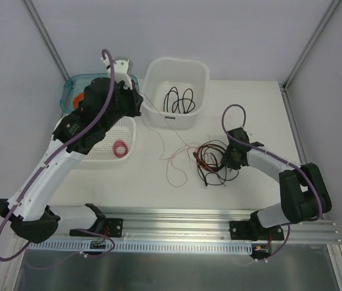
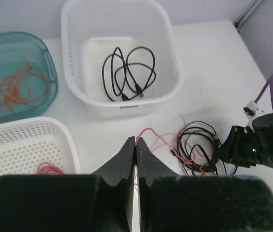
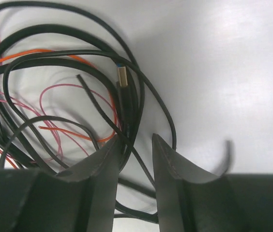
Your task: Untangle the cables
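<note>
A white, matte desk [image 1: 250,121] is seen from above, closed in by pale grey walls [image 1: 238,36] and slanting metal posts [image 1: 43,36] at the back corners. A ribbed aluminium rail [image 1: 177,215] runs along the near edge, where both arm bases are bolted. Soft shadows are cast on the surface.

The cables [image 1: 213,160] are heaped in loose loops right of centre on the bare desk: black strands mixed with orange and pink ones, with a gold-tipped plug [image 3: 121,76] among them. The right gripper [image 3: 136,137] is lowered at the right edge of this heap. Its fingers are held slightly apart, and a black strand is seen running through the gap (whether it is touched cannot be told).

The left gripper [image 2: 136,143] is raised over the back left of the desk, its fingers pressed together on a pink wire [image 2: 147,129]. This thin wire is stretched from the fingertips down to the heap.

At the back, a white tub [image 1: 159,66] holds a looped black cable [image 1: 179,100]. Left of it stands a teal bin [image 1: 68,91] with orange wires [image 2: 13,89] inside, partly hidden by the left arm. Just in front of the bin, a perforated white basket [image 1: 128,130] holds a small pink ring [image 1: 120,147].
</note>
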